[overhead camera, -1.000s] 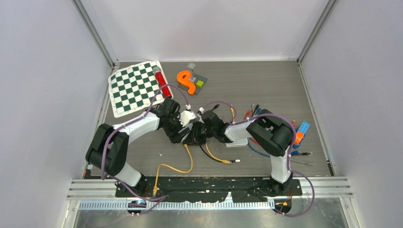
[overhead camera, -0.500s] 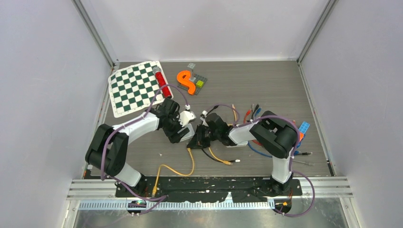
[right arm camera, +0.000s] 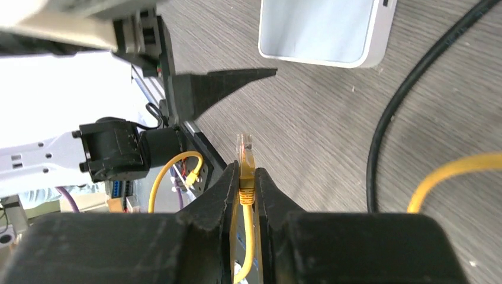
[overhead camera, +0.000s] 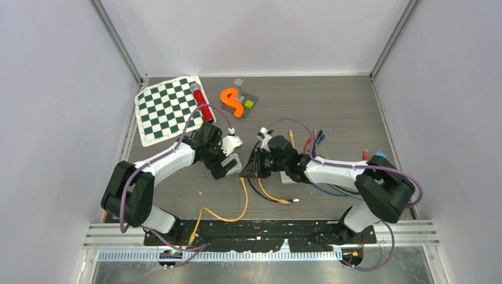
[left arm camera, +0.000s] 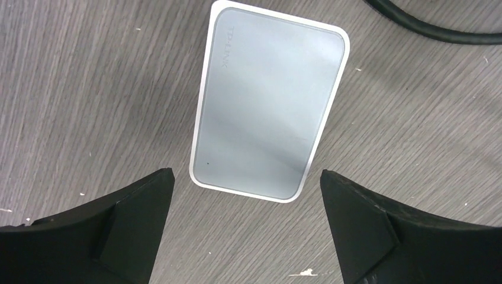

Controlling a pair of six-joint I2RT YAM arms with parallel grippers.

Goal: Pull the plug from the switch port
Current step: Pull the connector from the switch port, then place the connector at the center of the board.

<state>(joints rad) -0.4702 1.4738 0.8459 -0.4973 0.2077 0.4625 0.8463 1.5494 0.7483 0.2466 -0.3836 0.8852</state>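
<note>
The switch, a flat grey box with a white rim, lies on the table just ahead of my left gripper. That gripper is open, and its fingers stand apart from the switch on either side. From above, the switch sits beside the left gripper. My right gripper is shut on the yellow plug. The plug's clear tip sticks out past the fingertips, free of the switch and some way from it. Seen from above, the right gripper trails the yellow cable toward the near edge.
A chessboard mat, a red cylinder, an orange S-shaped piece and a small brick plate lie at the back left. A black cable curves near the switch. Loose cables and a blue brick lie to the right.
My left gripper has opened and let go of the switch, which now lies flat. My right gripper has drawn back to the right with the yellow plug, now out of the switch.
</note>
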